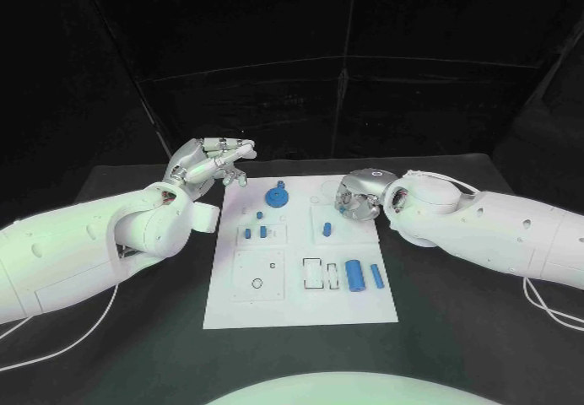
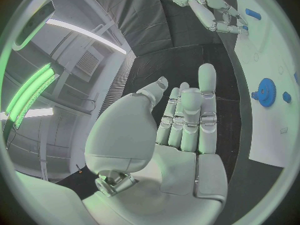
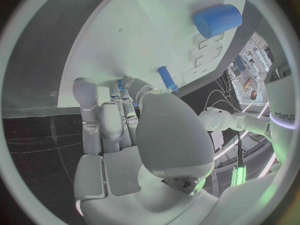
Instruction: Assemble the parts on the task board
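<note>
The task board (image 1: 305, 304) is sitting nearest, its front strip bare, and the job's looking barely half going: a big blue cylinder (image 1: 354, 275) and a slimmer blue peg (image 1: 377, 276) are lying loose near its right edge, waiting for slots. The blue gear (image 1: 276, 197) is sitting at the far end, with small pegs (image 1: 261, 229) standing mid-board. The left hand (image 1: 214, 160) is hovering off the board's far left corner, fingers loosely curled, holding nothing. The right hand (image 1: 357, 196) is hanging over the far right part; can't tell if it's pinching anything. A small blue piece is right at its fingertips.
</note>
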